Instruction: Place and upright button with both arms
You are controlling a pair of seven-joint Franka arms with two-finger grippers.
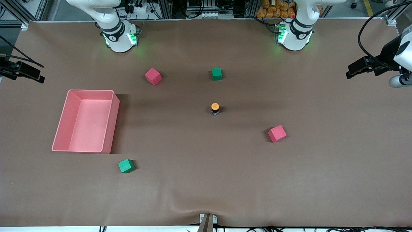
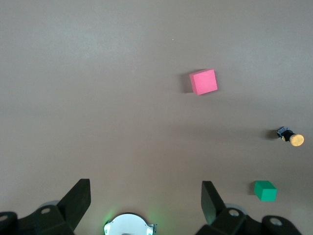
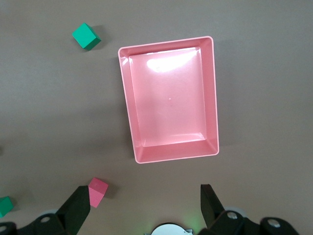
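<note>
The button stands upright in the middle of the table, orange cap on top of a black body. In the left wrist view the button shows off to one side, far from the fingers. My left gripper hangs open high over the table near its green-lit base, holding nothing. My right gripper is open too, high over the table beside the pink bin, with nothing between its fingers. Both hands show at the sides of the front view; both arms rise out of its top edge.
The pink bin sits toward the right arm's end. Red cubes and green cubes lie scattered around the button. My black grippers jut in at both table ends.
</note>
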